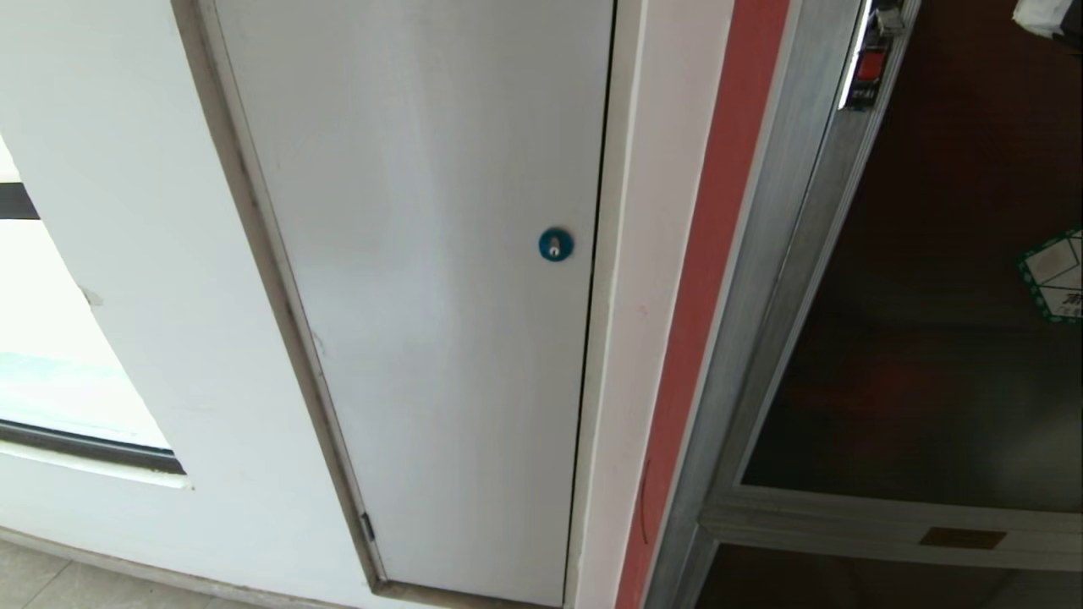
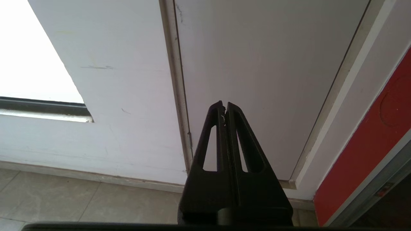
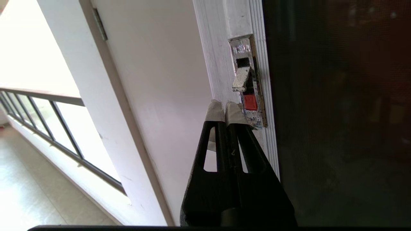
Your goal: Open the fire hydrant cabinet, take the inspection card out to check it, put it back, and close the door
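My right pincer [image 3: 225, 107], tips pressed together and pinching nothing, sits just beside the red latch [image 3: 250, 102] on the door [image 3: 337, 112], which is not open yet. Risk: taped tips slip off the latch and scrape the frame. My left pincer [image 2: 224, 107] is pressed together too, parked low.

Left claw [image 2: 224, 106] – matte black plastic, two long tapered fingers, each w/ a slim triangular cut-out window, widening into a chunky black base block w/ a round boss at the centre; bare black tips w/ a few pale scuffs. Right claw [image 3: 225, 104] – same black build & cut-outs, but fingertips [image 3: 214, 111] wrapped in off-white tape, edges a bit frayed
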You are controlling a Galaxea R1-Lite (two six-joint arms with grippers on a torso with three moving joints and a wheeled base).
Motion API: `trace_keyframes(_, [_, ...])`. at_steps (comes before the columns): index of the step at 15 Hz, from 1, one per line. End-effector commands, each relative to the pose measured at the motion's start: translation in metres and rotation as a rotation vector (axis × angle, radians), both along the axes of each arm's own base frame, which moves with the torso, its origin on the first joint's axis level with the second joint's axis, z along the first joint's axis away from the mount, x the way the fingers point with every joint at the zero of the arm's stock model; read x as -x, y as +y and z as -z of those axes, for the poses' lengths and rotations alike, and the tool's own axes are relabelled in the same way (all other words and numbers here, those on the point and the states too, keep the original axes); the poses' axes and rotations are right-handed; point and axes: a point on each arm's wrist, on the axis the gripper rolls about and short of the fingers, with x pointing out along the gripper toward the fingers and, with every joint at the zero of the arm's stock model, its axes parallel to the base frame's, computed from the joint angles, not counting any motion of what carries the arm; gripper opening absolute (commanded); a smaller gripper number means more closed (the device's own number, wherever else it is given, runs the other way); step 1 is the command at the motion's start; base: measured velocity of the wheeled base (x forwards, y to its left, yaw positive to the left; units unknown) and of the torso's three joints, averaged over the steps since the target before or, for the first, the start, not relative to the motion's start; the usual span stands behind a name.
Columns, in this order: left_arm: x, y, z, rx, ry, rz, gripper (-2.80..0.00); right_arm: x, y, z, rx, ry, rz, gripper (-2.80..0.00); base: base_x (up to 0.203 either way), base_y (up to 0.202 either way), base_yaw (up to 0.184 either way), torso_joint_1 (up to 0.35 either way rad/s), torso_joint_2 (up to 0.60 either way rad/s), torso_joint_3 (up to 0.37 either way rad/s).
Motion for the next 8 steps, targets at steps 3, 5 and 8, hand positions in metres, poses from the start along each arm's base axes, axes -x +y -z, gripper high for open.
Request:
trace_keyframes(3, [0.0,0.0,0.0,0.0,0.002,0.0,-2.8,-0.014,0.004,0.0,0.013,0.012,-0.04,-2.8,0.0,0.0,0.0,0.0,0.0,0.0])
trace_keyframes(5, [0.0,0.0,0.0,0.0,0.001,0.0,-2.8,-0.028,0.006,-0.002,0.014,0.02,-0.041,-2.8,0.0,0.0,0.0,0.0,0.0,0.0])
trace_keyframes(8, [0.0,0.0,0.0,0.0,0.001,0.0,-2.8,-0.042,0.009,-0.009,0.013,0.011,-0.041,-2.8,0.0,0.0,0.0,0.0,0.0,0.0])
